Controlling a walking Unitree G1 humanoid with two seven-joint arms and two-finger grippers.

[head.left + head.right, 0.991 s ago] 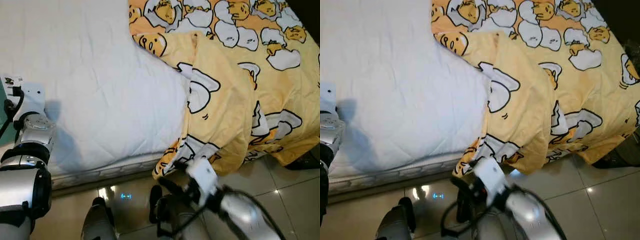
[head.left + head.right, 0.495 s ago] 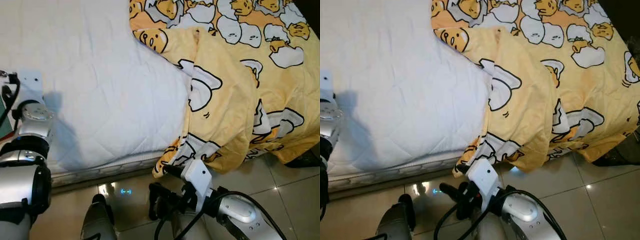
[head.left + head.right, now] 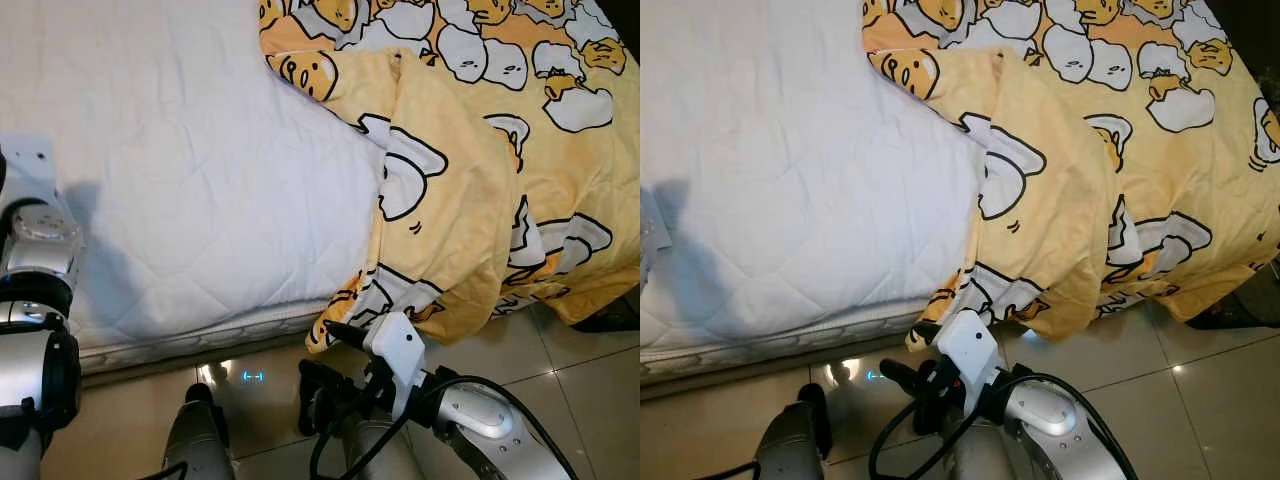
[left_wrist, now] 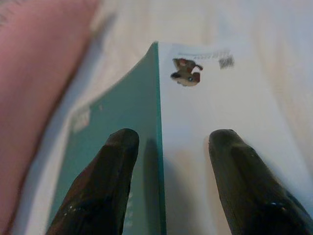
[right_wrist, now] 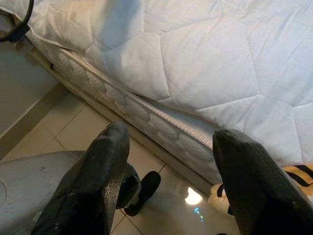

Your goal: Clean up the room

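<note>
Big white quilted mattress [image 3: 200, 150] first, bare across its left side and out to the near edge. Yellow egg-print duvet [image 3: 460, 200] bunched over the right side, spilling past the near edge and drooping toward the tiled floor [image 3: 560, 340], hem curled under at the lowest fold.

Down low now: right gripper [image 3: 322, 355] below the mattress's near edge, just over the tiles, fingers spread wide and pinching nothing. Points along the bed's side rather than up at the cloth. In the right wrist view, looks across the piped seam of the mattress, with a scrap of yellow hem [image 5: 301, 171] off to one side of the open fingers. Lies just beside the drooping fold, then, on its left end and a touch lower. Hem running roughly along the bed's near edge, so reads as a short reach toward the right corner and upward, fingers crossing the hem rather than lining up with it. Clearly the nearer arm for the duvet.

Over at the mattress's left edge: left arm [image 3: 35, 260] reaching out over the bed. Left gripper [image 4: 171, 137] likewise spread, straddling the ridge of a teal and white box [image 4: 205, 107] on the sheet, long axis running straight away between the fingers. Hard to call whether the pads touch it; no squeeze evident. Pink fabric [image 4: 34, 58] alongside the teal face.

Smallest of all, a little printed figure [image 4: 185, 74] near the box's far end
</note>
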